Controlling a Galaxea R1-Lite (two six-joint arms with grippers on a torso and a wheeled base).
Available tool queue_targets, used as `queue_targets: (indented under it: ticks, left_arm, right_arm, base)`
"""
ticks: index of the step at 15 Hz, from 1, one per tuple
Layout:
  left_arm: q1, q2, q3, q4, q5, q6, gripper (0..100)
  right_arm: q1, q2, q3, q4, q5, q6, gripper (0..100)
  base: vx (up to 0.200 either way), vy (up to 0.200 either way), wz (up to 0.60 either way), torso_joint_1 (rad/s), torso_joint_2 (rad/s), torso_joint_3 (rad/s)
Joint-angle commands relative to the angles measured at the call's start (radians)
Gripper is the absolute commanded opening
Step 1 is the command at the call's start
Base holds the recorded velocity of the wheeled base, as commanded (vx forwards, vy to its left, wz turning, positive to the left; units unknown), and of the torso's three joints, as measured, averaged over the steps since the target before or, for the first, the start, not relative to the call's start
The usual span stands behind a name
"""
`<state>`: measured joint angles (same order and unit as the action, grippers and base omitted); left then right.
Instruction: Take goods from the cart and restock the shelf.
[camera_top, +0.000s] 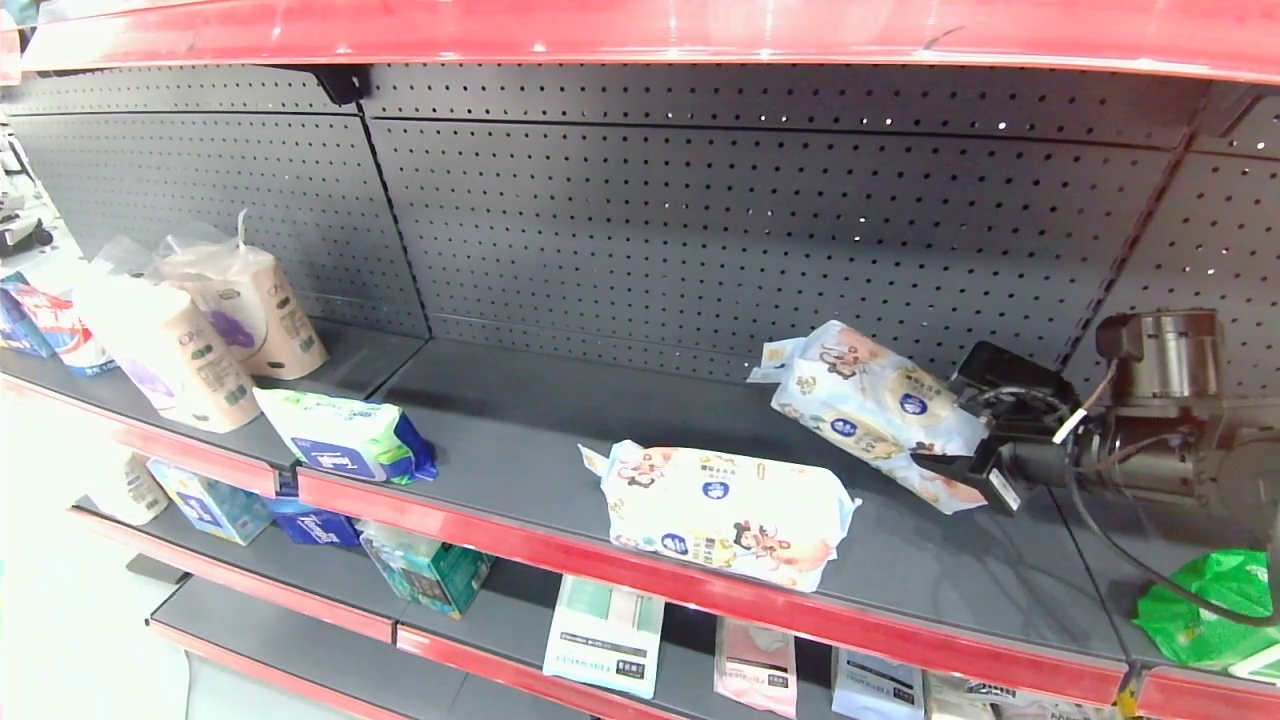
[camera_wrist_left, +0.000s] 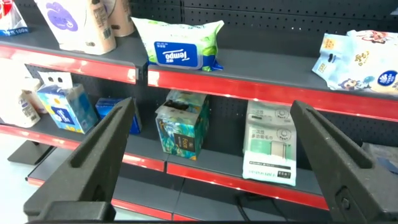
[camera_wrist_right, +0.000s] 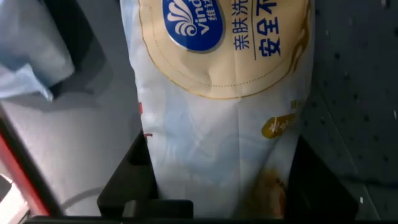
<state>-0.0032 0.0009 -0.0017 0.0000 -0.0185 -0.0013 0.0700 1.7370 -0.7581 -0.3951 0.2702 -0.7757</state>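
My right gripper (camera_top: 978, 425) is shut on one end of a white wipes pack (camera_top: 875, 405) printed with cartoon figures. The pack is tilted over the right part of the grey shelf (camera_top: 520, 420), close to the perforated back panel. In the right wrist view the pack (camera_wrist_right: 224, 106) fills the gap between the two black fingers (camera_wrist_right: 134, 180). A second pack of the same kind (camera_top: 725, 510) lies flat at the shelf's red front edge and is also seen in the left wrist view (camera_wrist_left: 360, 59). My left gripper (camera_wrist_left: 211, 106) is open and empty, out in front of the lower shelves.
A green-and-blue wipes pack (camera_top: 345, 435) lies on the shelf's left part, beside bagged tissue rolls (camera_top: 200, 320). A green bag (camera_top: 1210, 600) sits at the far right. Boxes and packs (camera_wrist_left: 268, 146) stand on the lower shelves. Bare shelf lies between the packs.
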Motion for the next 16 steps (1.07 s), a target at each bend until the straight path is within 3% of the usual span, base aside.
queue_targets:
  ticks: [1, 16]
  left_arm:
    - [0.000, -0.001, 0.000, 0.000, 0.000, 0.000, 100]
    - [0.000, -0.001, 0.000, 0.000, 0.000, 0.000, 100]
  right_arm:
    - [0.031, 0.062, -0.047, 0.001, 0.004, 0.000, 0]
    - [0.202, 0.194, -0.193, 0.022, -0.036, 0.001, 0]
  base:
    - [0.000, 0.000, 0.00, 0.000, 0.00, 0.000]
    - [0.000, 0.000, 0.00, 0.000, 0.00, 0.000]
